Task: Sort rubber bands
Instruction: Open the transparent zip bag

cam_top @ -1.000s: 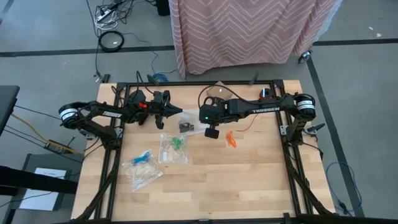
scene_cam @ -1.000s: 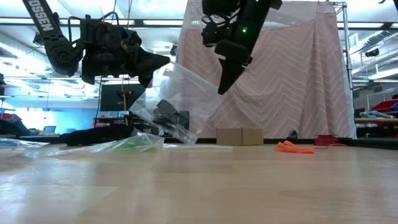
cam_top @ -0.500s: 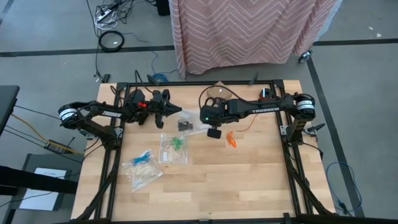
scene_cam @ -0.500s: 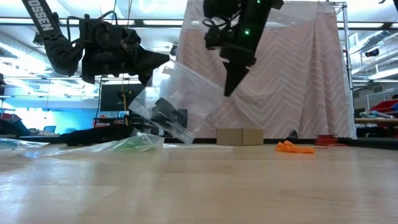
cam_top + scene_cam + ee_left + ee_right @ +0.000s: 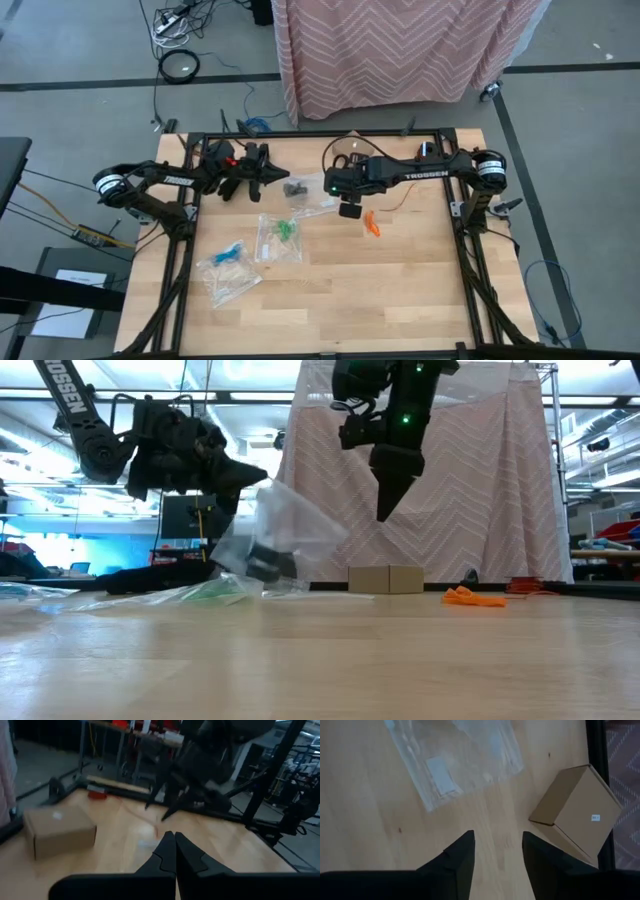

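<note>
**Bag of black bands held up by the left arm, right fingers parted above the table**

The left gripper (image 5: 240, 472) is seen raised over the far part of the table (image 5: 400, 290), its fingers pressed together on the edge of a clear zip bag (image 5: 285, 535). The bag hangs tilted from them, and black rubber bands (image 5: 265, 565) are gathered in its lower end. The right gripper (image 5: 390, 495) is held in the air just beside the bag, its fingers apart and gripping nothing. Orange rubber bands (image 5: 371, 224) lie loose on the table near the right gripper. Green rubber bands (image 5: 284, 231) and blue rubber bands (image 5: 229, 252) are kept in two further bags, laid flat nearer the middle. A small cardboard box (image 5: 575, 810) stands at the far edge.
</note>
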